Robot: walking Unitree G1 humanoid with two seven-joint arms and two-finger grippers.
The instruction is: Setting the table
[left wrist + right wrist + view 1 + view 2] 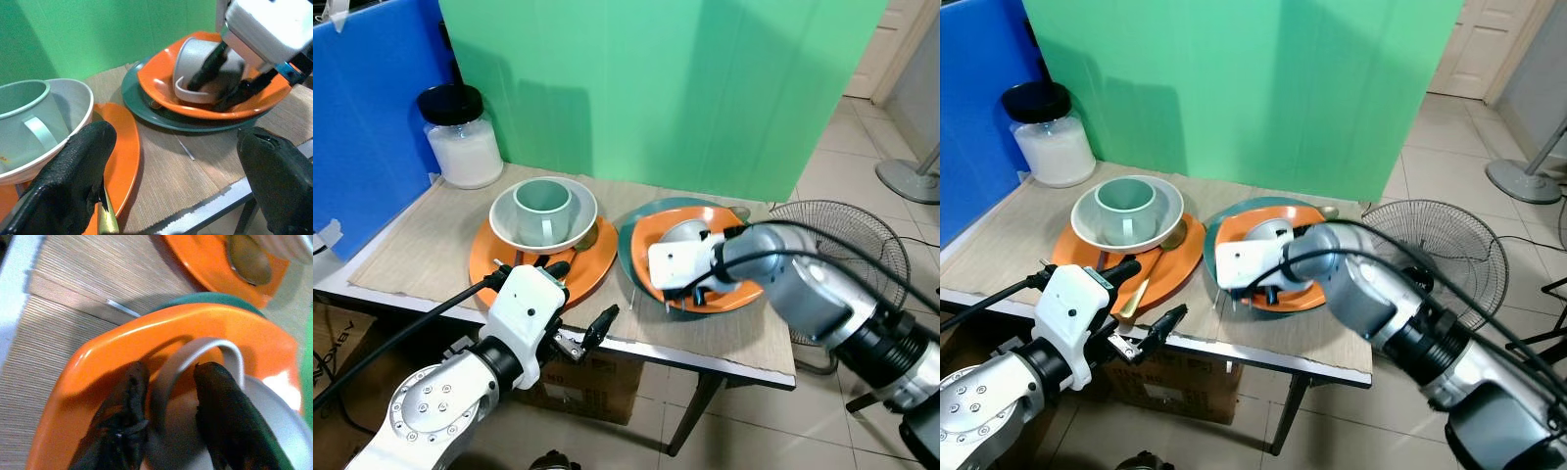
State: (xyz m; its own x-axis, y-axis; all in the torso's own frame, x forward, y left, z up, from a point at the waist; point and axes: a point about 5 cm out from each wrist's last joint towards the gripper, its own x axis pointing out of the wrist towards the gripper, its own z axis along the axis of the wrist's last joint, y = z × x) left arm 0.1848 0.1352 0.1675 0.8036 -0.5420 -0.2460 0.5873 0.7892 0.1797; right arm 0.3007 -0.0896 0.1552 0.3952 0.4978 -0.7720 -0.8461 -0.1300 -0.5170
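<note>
Left claw (570, 299) is hovering spread at the table's (724, 333) front edge. Right claw (168, 418) is open around the handle of a grey cup (205, 73) lying in the orange bowl (744, 290).

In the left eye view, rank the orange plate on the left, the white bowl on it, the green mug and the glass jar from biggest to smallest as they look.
1. Orange plate
2. White bowl
3. Glass jar, farther back, so unsure
4. Green mug
</note>
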